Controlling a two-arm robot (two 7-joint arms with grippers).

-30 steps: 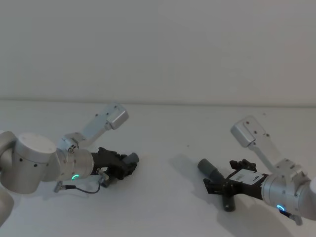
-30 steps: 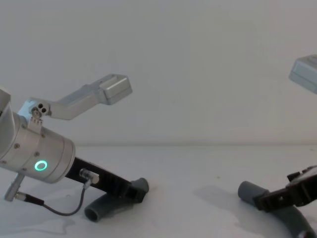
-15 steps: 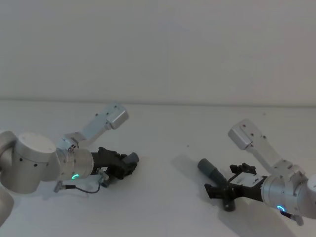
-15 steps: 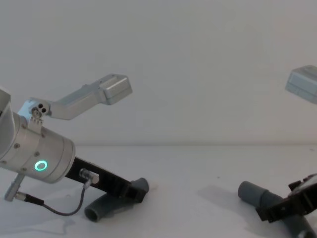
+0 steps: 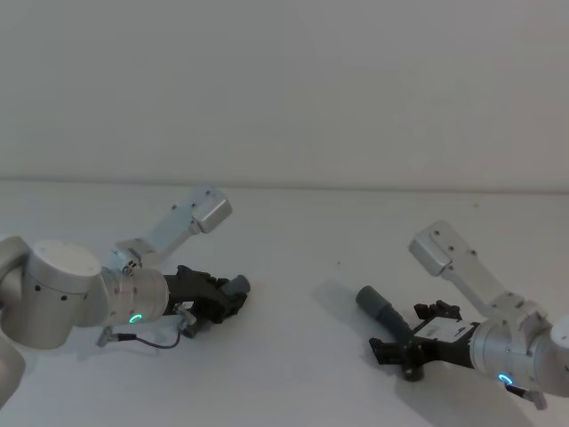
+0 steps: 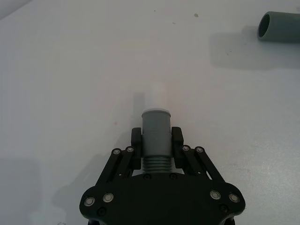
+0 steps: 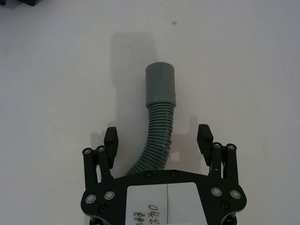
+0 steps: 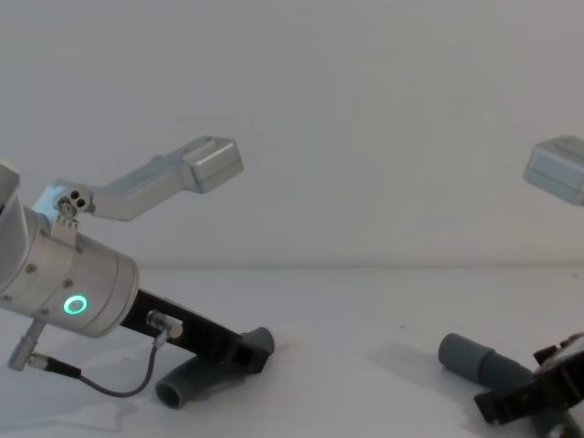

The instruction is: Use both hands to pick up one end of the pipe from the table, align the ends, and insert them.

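My left gripper [image 6: 156, 138] is shut on the short pipe [image 8: 192, 383], clamping its smooth grey cuff [image 6: 156, 126] with the whitish tip [image 6: 158, 95] sticking out ahead. It sits low at the table's left [image 5: 222, 298]. On the right, my right gripper [image 7: 158, 137] stands open, one finger on each side of the long pipe's ribbed part [image 7: 157, 140] without touching it. The wide grey sleeve [image 7: 160, 84] lies ahead of the fingers on the white table [image 5: 293, 231]. The head view shows this gripper [image 5: 396, 349] nearer to me than the sleeve [image 5: 373, 302].
A pale grey wall [image 5: 284, 89] rises behind the table's far edge. The two pipe ends lie apart, with bare white surface [image 8: 365, 301] between them. A thin cable [image 8: 109, 388] loops under the left wrist.
My right gripper has slid back along the long pipe toward the robot, away from the sleeve. The left gripper and the short pipe have not moved.
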